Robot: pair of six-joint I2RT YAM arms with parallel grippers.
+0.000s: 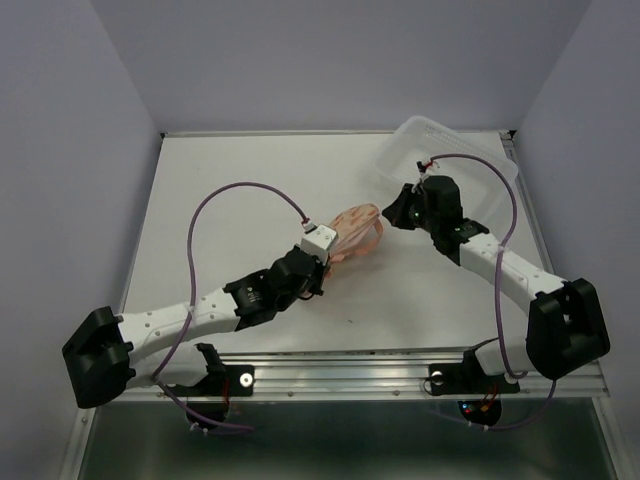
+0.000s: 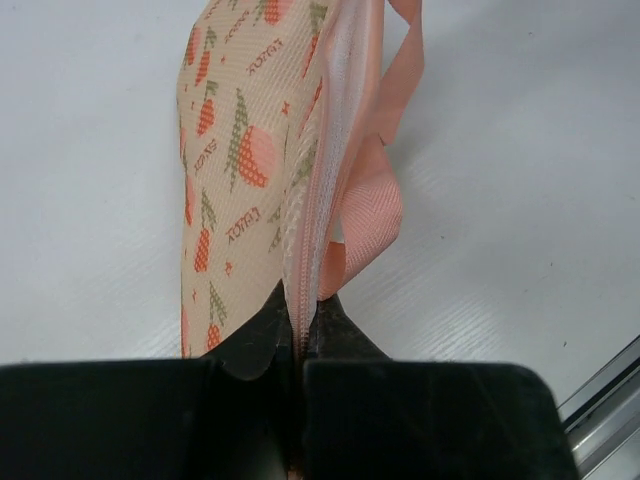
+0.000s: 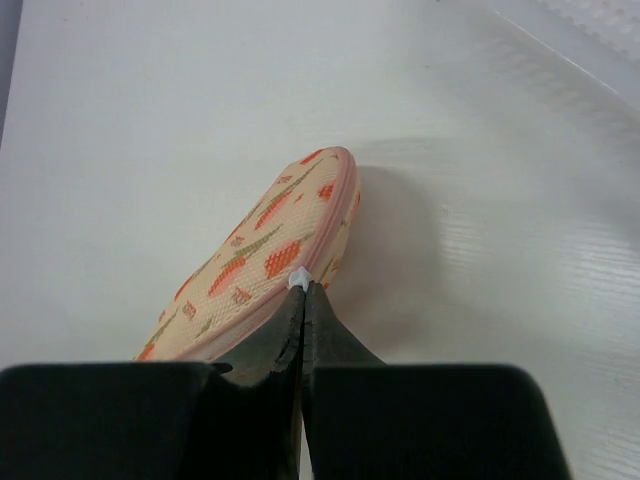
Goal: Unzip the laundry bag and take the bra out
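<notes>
The laundry bag (image 1: 358, 232), cream-peach with an orange-red and green print, lies in the middle of the table, zipped. In the left wrist view the bag (image 2: 240, 150) stands on edge, its pink loop (image 2: 375, 215) hanging to the right. My left gripper (image 2: 300, 312) is shut on the bag's pink zipper rim at the near end. My right gripper (image 3: 303, 288) is at the bag's (image 3: 270, 250) other end. It is shut on a small white zipper pull (image 3: 300, 278) at the pink rim. The bra is hidden.
A clear rectangular plastic tub (image 1: 450, 150) stands at the back right, just behind the right wrist; its edge shows in the right wrist view (image 3: 580, 30). White table (image 1: 250, 180) all round, with metal rails along its near edge (image 1: 340, 365).
</notes>
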